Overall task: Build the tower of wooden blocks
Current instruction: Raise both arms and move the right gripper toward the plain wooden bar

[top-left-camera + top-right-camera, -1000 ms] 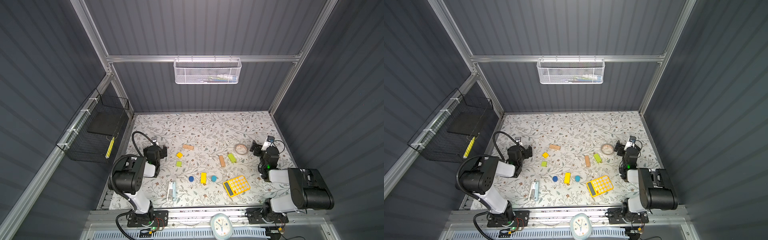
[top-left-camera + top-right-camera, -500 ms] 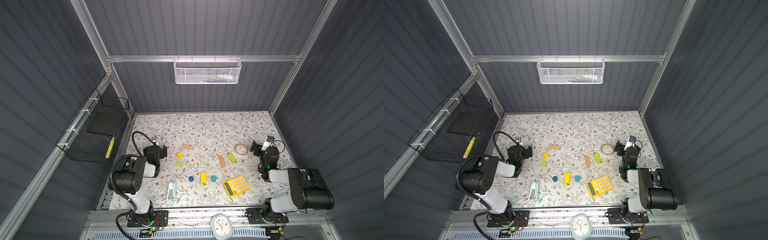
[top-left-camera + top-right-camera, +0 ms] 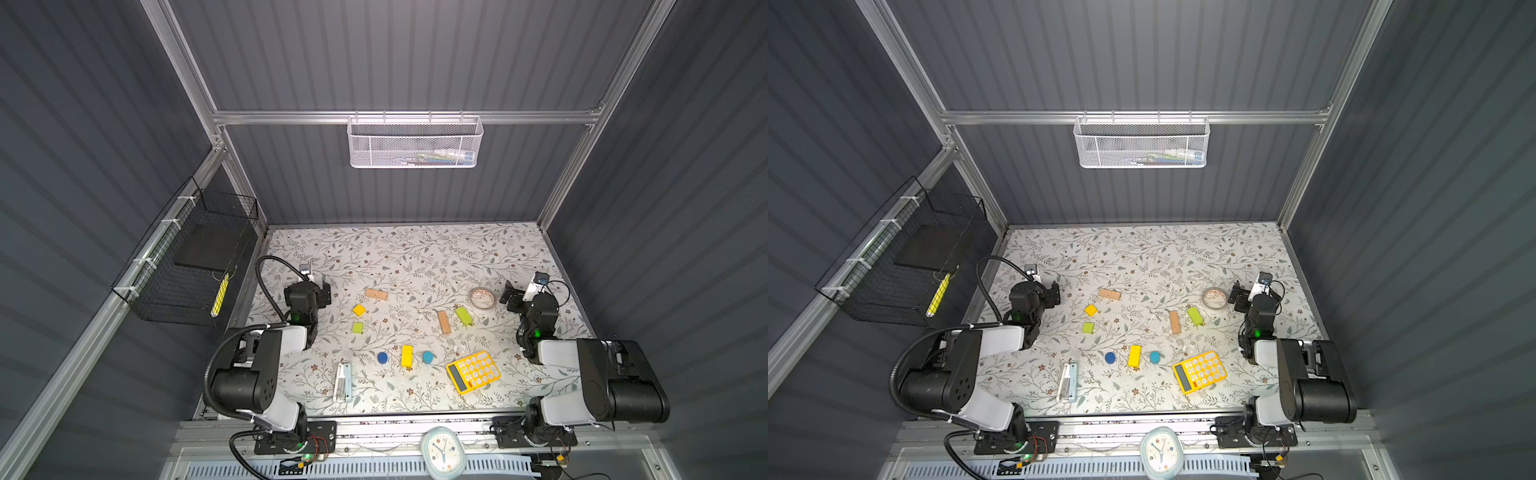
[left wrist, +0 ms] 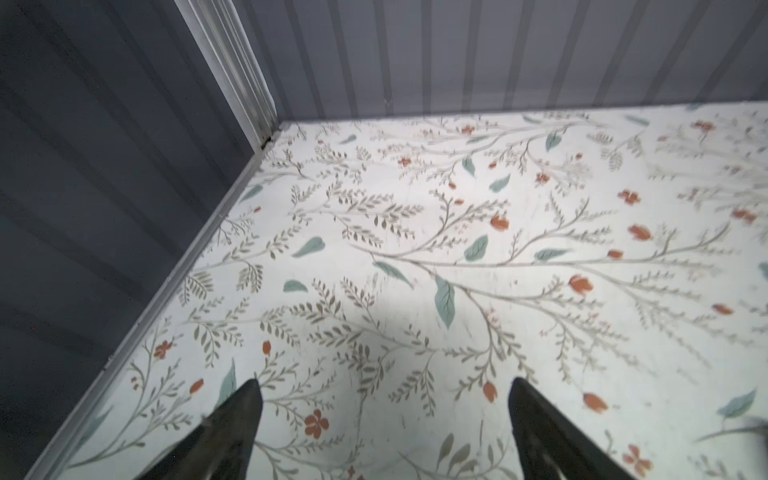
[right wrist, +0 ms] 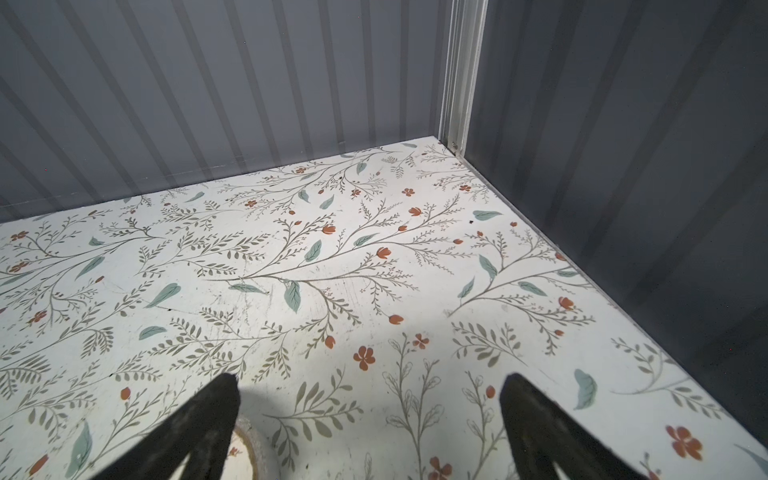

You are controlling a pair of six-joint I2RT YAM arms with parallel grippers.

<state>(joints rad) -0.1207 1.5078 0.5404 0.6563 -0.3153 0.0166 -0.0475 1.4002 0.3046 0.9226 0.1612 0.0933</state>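
in both top views the wood blocks lie singly on the table (image 3: pixel 415 257), each flat and apart from the rest. a tan bar (image 3: pixel 376 294) lies toward the middle. a yellow cube (image 3: pixel 359 310) and a lime cube (image 3: pixel 357 328) lie nearer the left edge. a second tan bar (image 3: pixel 444 322) lies just beside a lime bar (image 3: pixel 464 316), right of centre. a yellow bar (image 3: pixel 407 356) lies between a dark blue cylinder (image 3: pixel 382 357) and a light blue cylinder (image 3: pixel 428 356), toward the near edge. a yellow calculator (image 3: pixel 473 371) and a white stapler (image 3: pixel 343 381) lie by the near edge; a tape roll (image 3: pixel 482 298) lies toward the right edge. the left fingers (image 3: pixel 325 291) sit low by the left edge, well apart from the blocks. the right fingers (image 3: pixel 510 296) sit by the right edge, just beside the tape roll. in the left wrist view the left fingers (image 4: pixel 241 415) stand wide apart with only bare table between them, facing the far left corner. in the right wrist view the right fingers (image 5: pixel 208 415) are spread wide and empty, facing the far right corner; the tape roll (image 5: pixel 249 449) shows partly beside one finger.
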